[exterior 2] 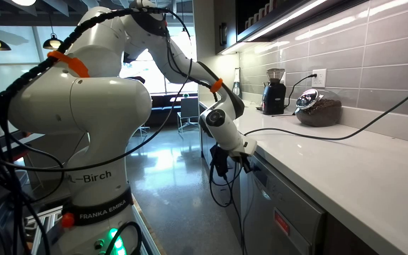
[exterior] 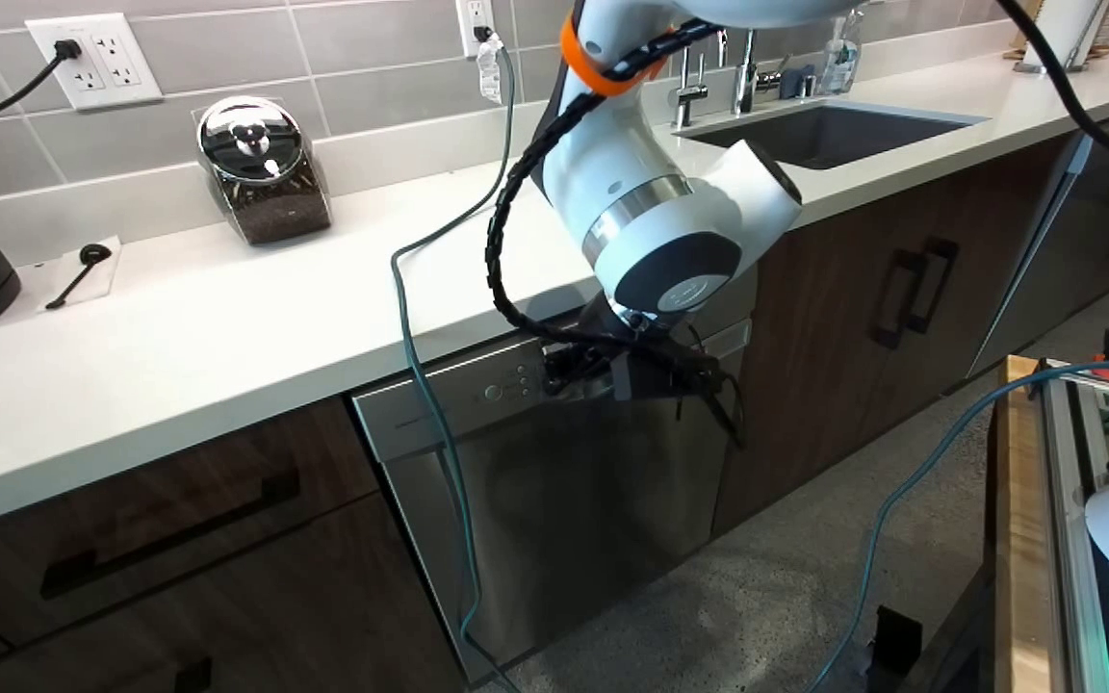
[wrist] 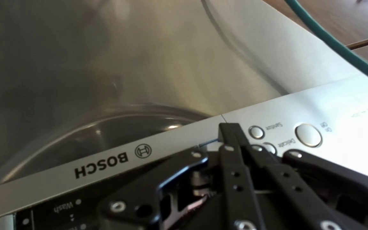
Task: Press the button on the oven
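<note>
The appliance is a Bosch stainless dishwasher (exterior: 564, 520) under the counter, also seen in an exterior view (exterior 2: 278, 216). Its control panel (wrist: 340, 105) carries a large round On/Off button (wrist: 308, 135), a small Sanitize button (wrist: 256, 132) and a partly covered Delicate button (wrist: 270, 148). My gripper (wrist: 232, 127) is shut and empty, its fingertips together. In the wrist view the tips overlap the panel just left of the Sanitize button; I cannot tell whether they touch it. In an exterior view the gripper (exterior: 559, 371) is at the panel, right of the round button (exterior: 493, 393).
A teal cable (exterior: 449, 443) hangs over the counter edge in front of the dishwasher, and also shows in the wrist view (wrist: 340, 48). The white countertop (exterior: 227, 337) overhangs the panel. A bean jar (exterior: 266, 173), grinder (exterior 2: 274, 94) and sink (exterior: 829, 135) are on the counter.
</note>
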Robot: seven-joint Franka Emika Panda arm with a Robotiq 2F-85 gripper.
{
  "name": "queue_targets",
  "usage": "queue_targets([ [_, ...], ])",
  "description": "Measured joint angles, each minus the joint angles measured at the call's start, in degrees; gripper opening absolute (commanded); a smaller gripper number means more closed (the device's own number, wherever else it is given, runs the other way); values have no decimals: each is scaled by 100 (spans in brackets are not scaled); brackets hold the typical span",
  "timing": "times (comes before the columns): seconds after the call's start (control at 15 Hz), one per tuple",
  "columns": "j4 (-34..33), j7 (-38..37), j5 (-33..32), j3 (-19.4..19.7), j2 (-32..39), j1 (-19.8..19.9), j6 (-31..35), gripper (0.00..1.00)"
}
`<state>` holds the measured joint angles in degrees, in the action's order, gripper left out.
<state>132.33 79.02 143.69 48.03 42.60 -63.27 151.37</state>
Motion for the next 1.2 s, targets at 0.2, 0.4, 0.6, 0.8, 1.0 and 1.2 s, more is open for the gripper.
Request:
queue_targets([
  [0.2, -20, 244, -15, -78, -17, 80, 68, 28],
  [0.4, -47, 486, -100, -221, -52, 254, 275, 48],
  [0.6, -46, 589, -464, -396, -132, 448, 511, 71],
  [0.8, -43, 615, -957, -622, -241, 689, 746, 93],
  [1.0, -26, 614, -1533, -951, -424, 983, 1037, 100],
  [1.2, 92, 439, -2261, -1083, -588, 1087, 1074, 100],
])
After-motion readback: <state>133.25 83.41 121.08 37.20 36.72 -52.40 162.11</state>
